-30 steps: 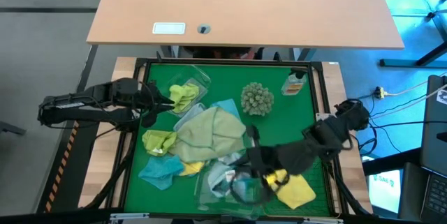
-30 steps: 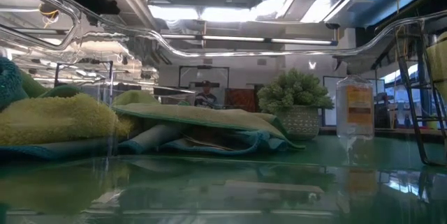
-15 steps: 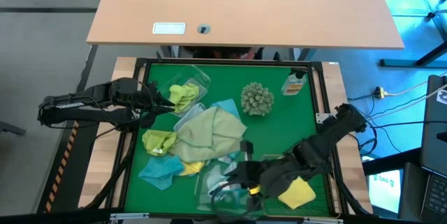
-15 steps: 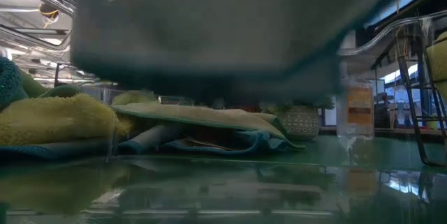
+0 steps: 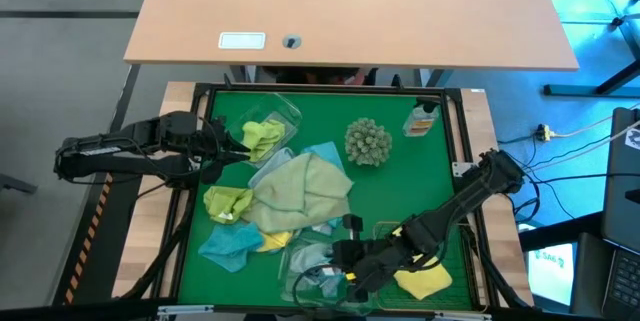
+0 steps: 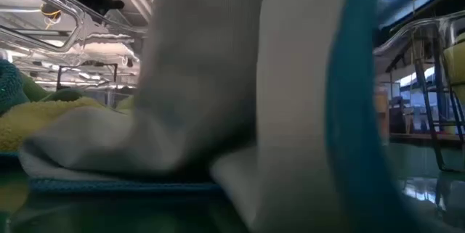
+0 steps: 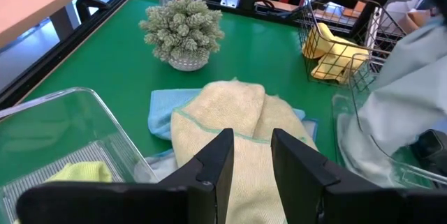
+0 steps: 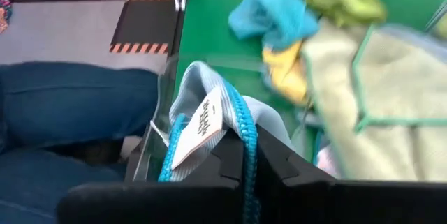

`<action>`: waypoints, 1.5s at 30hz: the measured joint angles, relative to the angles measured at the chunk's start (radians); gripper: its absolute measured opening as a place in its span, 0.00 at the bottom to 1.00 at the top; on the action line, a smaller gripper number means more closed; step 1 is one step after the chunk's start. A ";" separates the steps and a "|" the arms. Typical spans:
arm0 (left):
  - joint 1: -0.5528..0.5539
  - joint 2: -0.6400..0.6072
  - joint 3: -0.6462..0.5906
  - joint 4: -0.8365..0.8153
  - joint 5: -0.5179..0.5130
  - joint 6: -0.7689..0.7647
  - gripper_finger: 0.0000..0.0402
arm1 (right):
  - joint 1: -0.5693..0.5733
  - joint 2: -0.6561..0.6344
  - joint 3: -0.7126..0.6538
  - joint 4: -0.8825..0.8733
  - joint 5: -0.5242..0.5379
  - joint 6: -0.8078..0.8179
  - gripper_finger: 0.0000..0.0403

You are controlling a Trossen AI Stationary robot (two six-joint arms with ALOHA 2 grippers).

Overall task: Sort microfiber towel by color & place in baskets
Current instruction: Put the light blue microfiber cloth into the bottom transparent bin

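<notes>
High view: the right arm reaches from the right edge down to the lower middle of the frame, its right gripper (image 5: 352, 273) over a clear tub (image 5: 300, 283) at the bottom edge. In the right wrist view its fingers (image 8: 230, 155) are clenched on a grey-blue towel (image 8: 202, 116) with a teal hem and white label, which hangs into that tub. Low view shows the same towel filling most of the frame. The left arm waits at the left edge, its left gripper (image 5: 232, 145) released beside a second tub (image 5: 283, 113) in the upper left of the mat, holding a lime towel (image 5: 262, 136). A wire basket (image 5: 455, 261) at lower right holds a yellow towel (image 5: 424, 280). More towels lie piled mid-mat.
</notes>
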 joint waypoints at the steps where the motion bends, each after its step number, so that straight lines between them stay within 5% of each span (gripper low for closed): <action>1: 0.000 0.000 0.000 0.000 0.000 0.000 0.23 | 0.000 0.000 -0.017 0.004 -0.016 0.017 0.03; 11: 0.000 0.000 0.000 0.000 0.000 0.004 0.23 | 0.000 0.000 -0.149 0.022 -0.133 0.256 0.04; 25: -0.003 0.000 0.000 0.038 0.195 0.007 0.23 | 0.000 0.000 -0.190 0.021 -0.228 0.259 0.07; 33: -0.086 0.000 0.000 0.040 0.217 0.006 0.23 | 0.000 0.000 -0.190 0.020 -0.237 0.258 0.09; 45: -0.253 0.000 0.000 0.070 0.195 -0.001 0.23 | -0.010 0.000 -0.190 0.020 -0.210 0.258 0.44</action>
